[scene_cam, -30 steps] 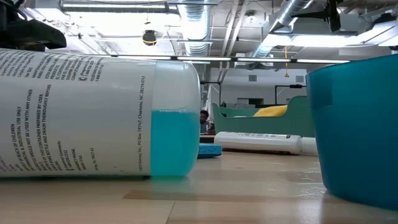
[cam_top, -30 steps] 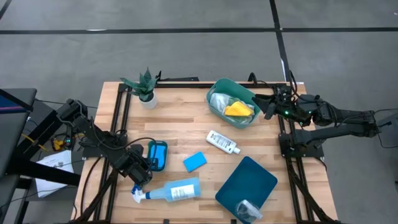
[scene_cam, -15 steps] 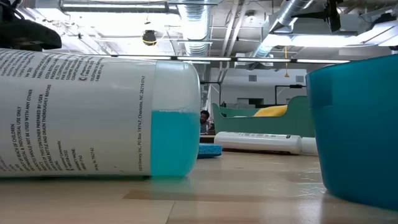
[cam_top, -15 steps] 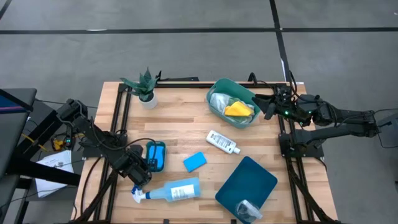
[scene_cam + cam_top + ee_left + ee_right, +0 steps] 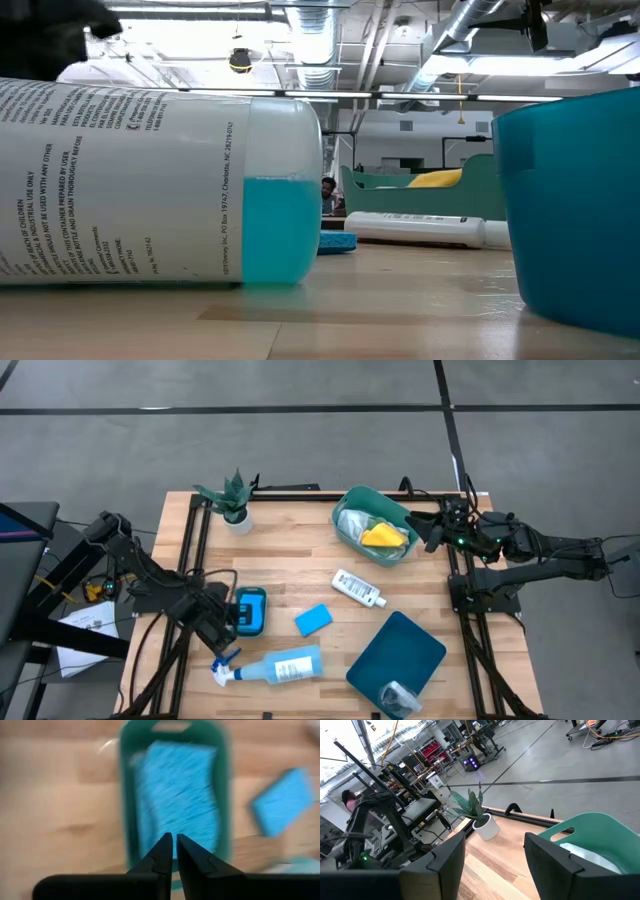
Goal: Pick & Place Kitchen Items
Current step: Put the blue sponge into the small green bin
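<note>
**My left tool closed above the sponge tray**

Nearest me, at the table's front edge, the pale-blue spray bottle (image 5: pixel 280 667) lies on its side at about 7 o'clock, nozzle pointing toward 9. At 5 o'clock lies a dark teal open bin (image 5: pixel 397 652) with a crinkled silver cup (image 5: pixel 398 697) on its front corner.

My left tool (image 5: pixel 222 628) sits just behind the bottle's nozzle, beside the small teal tray (image 5: pixel 251 611) at 8 o'clock. Its fingers (image 5: pixel 161 857) are pinched together with nothing between them, and they hover over the blue rectangular sponge (image 5: pixel 177 802) lying in that tray.

A second blue sponge (image 5: pixel 313 620) rests loose on the wooden table (image 5: pixel 290 560) near its centre. Just past it, toward 3 o'clock, the small white bottle (image 5: pixel 358 588) lies flat.

Farther back, at 1 o'clock, the green plastic tub (image 5: pixel 374 524) holds a white cloth (image 5: pixel 352 520) and a yellow cloth (image 5: pixel 384 537). My right tool (image 5: pixel 432 528) waits just beside the tub's 3 o'clock side, fingers (image 5: pixel 446 861) spread apart and empty. At 11 o'clock stands the small potted green plant (image 5: pixel 233 501).
</note>
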Robot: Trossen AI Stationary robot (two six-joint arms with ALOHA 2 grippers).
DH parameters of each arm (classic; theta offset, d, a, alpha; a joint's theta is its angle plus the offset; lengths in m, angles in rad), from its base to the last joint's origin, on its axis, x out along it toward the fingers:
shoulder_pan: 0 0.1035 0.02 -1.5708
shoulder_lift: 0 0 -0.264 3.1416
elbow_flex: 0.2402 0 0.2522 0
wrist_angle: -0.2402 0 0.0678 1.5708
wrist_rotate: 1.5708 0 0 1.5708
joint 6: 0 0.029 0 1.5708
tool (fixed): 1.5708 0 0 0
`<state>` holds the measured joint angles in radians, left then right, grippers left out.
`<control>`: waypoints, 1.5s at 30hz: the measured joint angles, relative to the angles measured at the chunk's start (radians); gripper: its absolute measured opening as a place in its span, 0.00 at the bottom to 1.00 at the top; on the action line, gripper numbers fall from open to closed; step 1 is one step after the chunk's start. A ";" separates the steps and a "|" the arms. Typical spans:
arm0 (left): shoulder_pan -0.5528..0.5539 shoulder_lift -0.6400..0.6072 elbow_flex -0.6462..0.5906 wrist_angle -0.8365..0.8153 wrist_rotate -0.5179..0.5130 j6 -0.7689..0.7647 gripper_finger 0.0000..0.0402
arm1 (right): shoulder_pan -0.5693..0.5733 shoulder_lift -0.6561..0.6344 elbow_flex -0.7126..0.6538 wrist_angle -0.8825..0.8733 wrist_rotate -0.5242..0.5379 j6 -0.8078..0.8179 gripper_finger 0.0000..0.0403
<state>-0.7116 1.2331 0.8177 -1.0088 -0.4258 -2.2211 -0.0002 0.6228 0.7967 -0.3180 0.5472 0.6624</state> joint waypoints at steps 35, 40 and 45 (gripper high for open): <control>0.034 -0.234 0.000 0.848 -0.355 1.134 0.06 | 0.000 0.000 0.000 0.013 0.001 0.000 0.49; 0.092 -0.241 0.000 1.191 -0.355 1.430 0.14 | 0.000 0.000 0.000 0.019 -0.016 0.009 0.49; 0.157 -0.240 0.005 1.447 -0.302 1.679 0.26 | 0.004 0.000 0.000 0.022 -0.023 0.018 0.49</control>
<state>-0.5546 0.9934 0.8227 0.4385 -0.7279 -0.5418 0.0041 0.6226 0.7971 -0.2964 0.5245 0.6807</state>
